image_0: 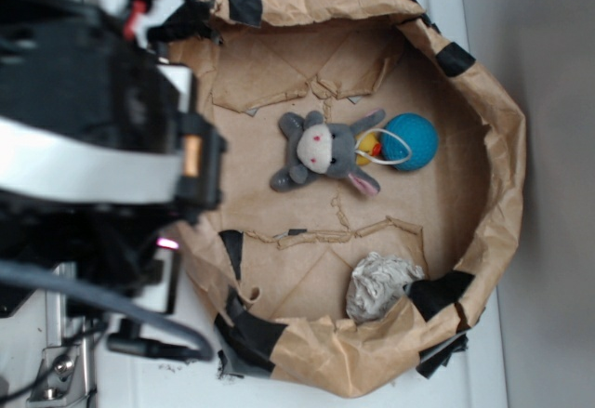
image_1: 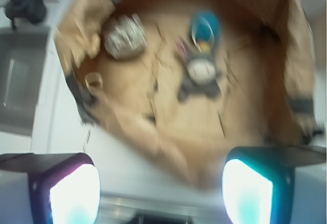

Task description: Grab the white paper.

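The white paper (image_0: 379,284) is a crumpled white-grey ball lying inside the brown paper nest, close to its near wall; in the blurred wrist view the white paper (image_1: 124,36) sits upper left. My gripper (image_1: 161,193) is open, its two glowing pads wide apart with nothing between them. It hovers over the white table at the nest's edge, well away from the paper. In the exterior view the arm fills the left side and the jaws are hidden.
A brown paper nest (image_0: 497,162) with black tape forms a raised rim. Inside lie a grey plush donkey (image_0: 325,151) and a blue ball (image_0: 410,141) with a white loop. Cables hang at the lower left (image_0: 139,329).
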`<state>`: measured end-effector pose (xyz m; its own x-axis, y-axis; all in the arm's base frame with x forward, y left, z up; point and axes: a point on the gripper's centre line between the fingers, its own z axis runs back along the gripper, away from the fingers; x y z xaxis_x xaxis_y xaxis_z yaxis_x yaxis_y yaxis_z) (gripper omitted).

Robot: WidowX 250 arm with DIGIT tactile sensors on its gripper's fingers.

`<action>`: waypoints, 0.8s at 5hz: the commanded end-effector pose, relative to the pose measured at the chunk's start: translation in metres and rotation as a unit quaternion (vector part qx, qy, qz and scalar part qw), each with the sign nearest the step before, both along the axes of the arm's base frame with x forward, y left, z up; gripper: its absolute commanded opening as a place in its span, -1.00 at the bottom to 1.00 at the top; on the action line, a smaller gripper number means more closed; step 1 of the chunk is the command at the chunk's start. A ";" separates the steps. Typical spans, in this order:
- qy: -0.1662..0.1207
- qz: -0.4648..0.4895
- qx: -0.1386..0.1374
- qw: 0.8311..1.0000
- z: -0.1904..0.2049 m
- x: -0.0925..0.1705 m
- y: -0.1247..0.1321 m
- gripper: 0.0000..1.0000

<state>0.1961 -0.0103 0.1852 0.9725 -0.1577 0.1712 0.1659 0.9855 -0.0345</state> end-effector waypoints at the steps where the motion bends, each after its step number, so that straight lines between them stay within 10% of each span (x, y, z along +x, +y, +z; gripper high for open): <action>1: -0.005 -0.021 0.000 1.000 -0.031 0.055 0.003 1.00; 4: -0.060 -0.150 0.021 0.987 -0.098 0.096 -0.023 1.00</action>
